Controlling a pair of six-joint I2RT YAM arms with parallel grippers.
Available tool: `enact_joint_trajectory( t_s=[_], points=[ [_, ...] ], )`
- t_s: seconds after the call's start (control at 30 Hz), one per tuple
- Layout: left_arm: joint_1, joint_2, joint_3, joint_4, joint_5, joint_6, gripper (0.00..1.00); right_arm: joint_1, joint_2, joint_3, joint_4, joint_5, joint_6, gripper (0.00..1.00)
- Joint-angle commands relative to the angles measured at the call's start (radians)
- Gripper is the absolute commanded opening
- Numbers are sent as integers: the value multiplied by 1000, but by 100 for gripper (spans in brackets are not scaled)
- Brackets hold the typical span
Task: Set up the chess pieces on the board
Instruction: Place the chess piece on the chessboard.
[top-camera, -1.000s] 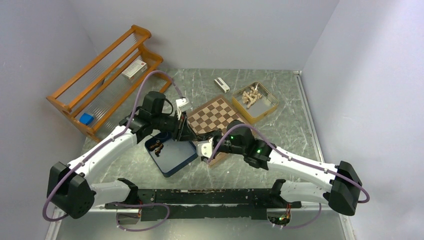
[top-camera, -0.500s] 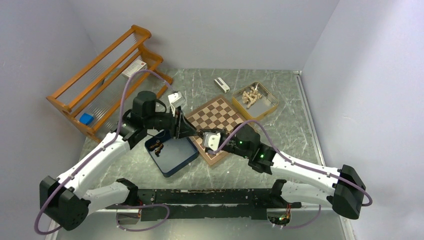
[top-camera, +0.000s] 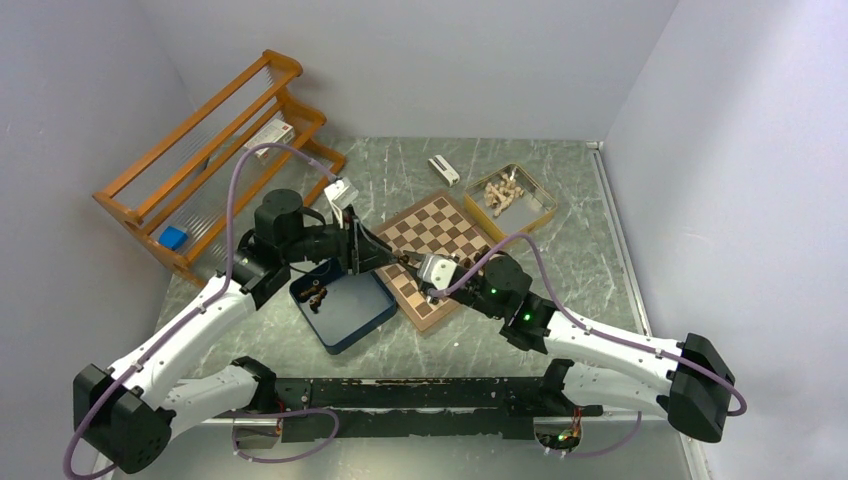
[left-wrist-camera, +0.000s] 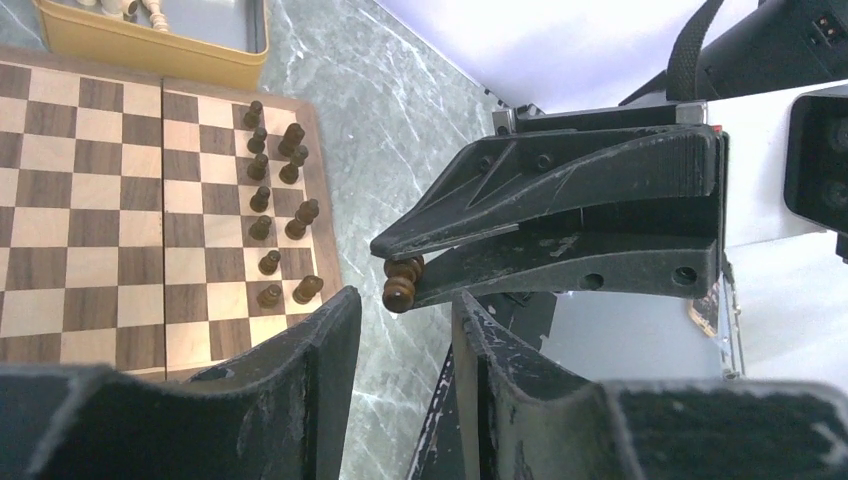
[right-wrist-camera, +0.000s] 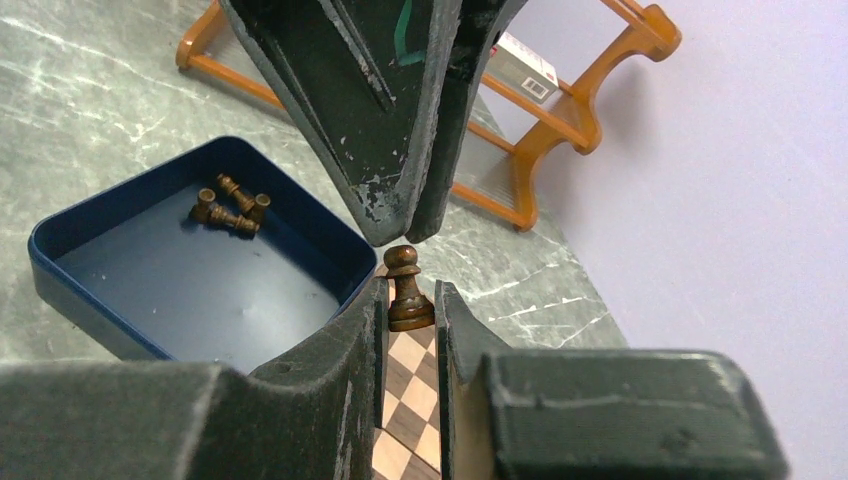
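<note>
Right gripper (right-wrist-camera: 410, 297) pinches one dark brown wooden pawn (right-wrist-camera: 408, 285) over the near-left edge of the checked wooden chessboard (top-camera: 440, 232). The left gripper (left-wrist-camera: 403, 298) hangs slightly parted beside the pawn. Four dark pieces (right-wrist-camera: 232, 208) lie in one dark blue square box (right-wrist-camera: 60, 252) left of the board.

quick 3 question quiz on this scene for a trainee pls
1. True or false: the right gripper is shut on a dark pawn.
2. Where do the loose dark pieces lie?
A. in the blue box
B. in the tan tray
C. on the wooden rack
3. Fill in: the standing dark pieces form ___ rows along one edge of the board.

Key: 1 true; 2 A; 3 two
</note>
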Motion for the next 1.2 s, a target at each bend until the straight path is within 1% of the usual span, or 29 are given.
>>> enact_joint_trajectory(
  t_s=[0.0,0.13,0.27,0.57,0.67,0.83,0.9,0.97,1.03,1.07,1.17],
  points=[
    [3,8,-13,92,-15,-63,44,-1,-15,-9,68,40,39,0],
    [5,20,-24,110,-32,-85,43,-1,-10,6,49,57,55,0],
    [3,34,-44,178,-15,-141,41,-1,-9,5,45,61,56,0],
    [3,68,-45,218,-17,-168,35,-2,3,3,51,67,58,0],
    [3,72,-51,235,3,-183,29,-2,5,1,58,74,60,0],
    [2,70,-57,252,31,-181,13,-2,16,0,55,76,64,0],
    [3,71,-54,240,28,-178,11,-2,17,-7,66,87,75,0],
    [1,81,-45,222,34,-178,13,-2,16,-15,75,94,81,0],
    [1,91,-35,191,33,-172,21,-2,14,-19,79,97,83,0],
    [1,93,-30,183,33,-169,24,-2,13,-19,81,99,86,0],
    [2,93,-35,186,34,-167,27,-3,11,-21,85,105,85,0]
  ],
)
